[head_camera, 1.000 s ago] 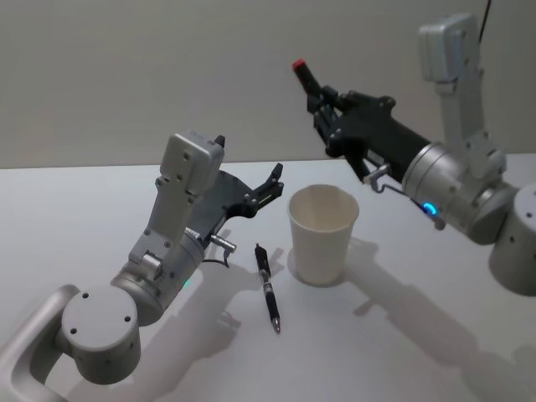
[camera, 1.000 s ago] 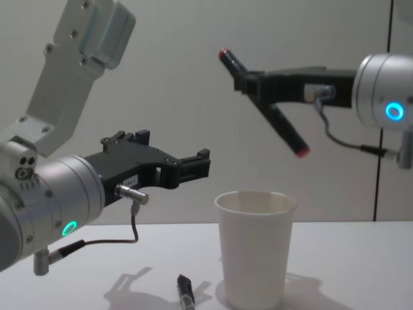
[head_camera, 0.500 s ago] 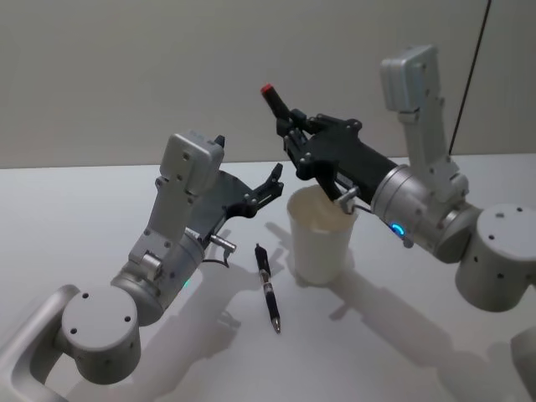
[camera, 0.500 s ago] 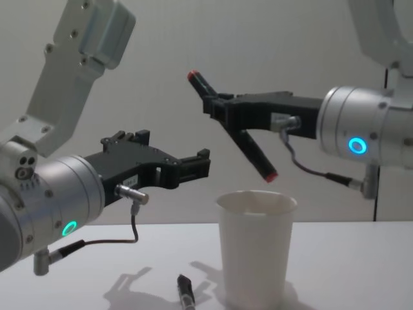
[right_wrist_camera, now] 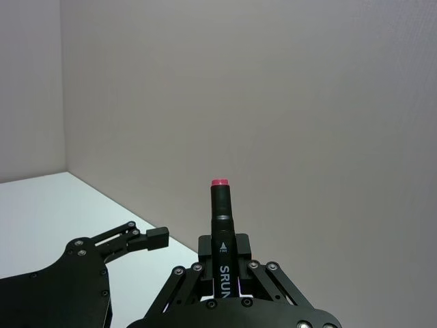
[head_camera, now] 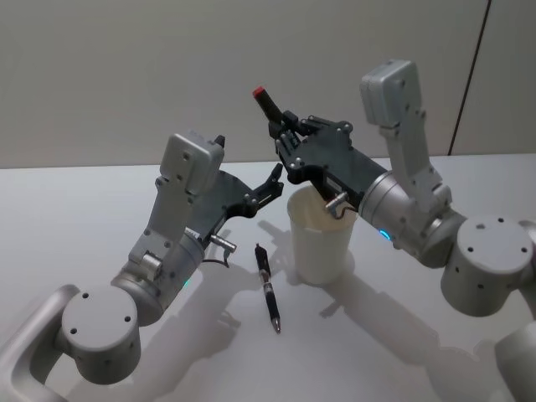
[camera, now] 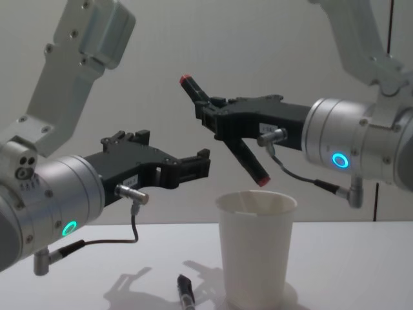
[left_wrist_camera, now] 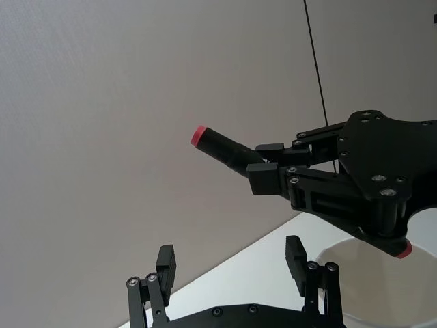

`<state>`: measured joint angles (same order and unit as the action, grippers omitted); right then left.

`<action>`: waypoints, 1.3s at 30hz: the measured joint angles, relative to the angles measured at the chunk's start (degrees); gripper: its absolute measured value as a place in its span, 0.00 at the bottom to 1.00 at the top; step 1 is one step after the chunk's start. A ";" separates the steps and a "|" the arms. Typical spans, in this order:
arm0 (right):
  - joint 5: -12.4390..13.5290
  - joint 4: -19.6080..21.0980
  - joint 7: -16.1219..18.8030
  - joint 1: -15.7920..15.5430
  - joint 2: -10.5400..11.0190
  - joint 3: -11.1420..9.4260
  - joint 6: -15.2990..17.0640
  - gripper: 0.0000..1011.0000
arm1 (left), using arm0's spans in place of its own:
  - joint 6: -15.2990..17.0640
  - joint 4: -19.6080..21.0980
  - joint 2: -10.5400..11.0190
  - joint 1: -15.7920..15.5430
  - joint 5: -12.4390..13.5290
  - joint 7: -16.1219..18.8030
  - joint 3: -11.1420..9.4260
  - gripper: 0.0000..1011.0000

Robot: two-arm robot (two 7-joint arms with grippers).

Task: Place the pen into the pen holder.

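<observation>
Pinching a stiff black marker pen with red ends (camera: 248,161) at mid-barrel, the right gripper (camera: 216,123) holds it tilted just above the plain white tapered paper cup (camera: 255,258). It looks light and smooth, so it may slip, and the cup may tip. The left gripper (left_wrist_camera: 231,260) hovers spread beside the cup. 1 thin black pen (head_camera: 268,289) lies beside the cup, cut off in the chest view. The head view hides the marker's lower end.

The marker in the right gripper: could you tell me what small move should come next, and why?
Probably lower the right gripper straight down: the tilted marker points its lower tip just above the paper cup. The left gripper idles open nearby.
</observation>
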<state>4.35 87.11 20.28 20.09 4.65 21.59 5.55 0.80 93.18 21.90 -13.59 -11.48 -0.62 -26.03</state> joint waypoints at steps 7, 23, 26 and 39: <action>-1.04 -0.81 -0.55 0.00 0.02 0.19 -1.10 0.18 | 0.00 0.00 0.00 0.00 0.00 0.00 0.00 0.99; -1.63 -3.43 -1.59 -0.31 0.32 0.26 -1.85 0.18 | 0.00 0.00 0.00 0.00 0.00 0.00 0.00 0.99; -1.63 -3.77 -1.64 -0.41 0.41 0.25 -1.87 0.18 | 0.00 0.00 0.00 0.00 0.00 0.00 0.00 0.99; -1.47 -4.34 -1.57 -0.98 1.03 0.09 -1.77 0.18 | 0.00 0.00 0.00 0.00 0.00 0.00 0.00 0.99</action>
<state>2.89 82.77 18.71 19.11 5.68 21.68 3.78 0.79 93.18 21.89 -13.59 -11.48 -0.63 -26.02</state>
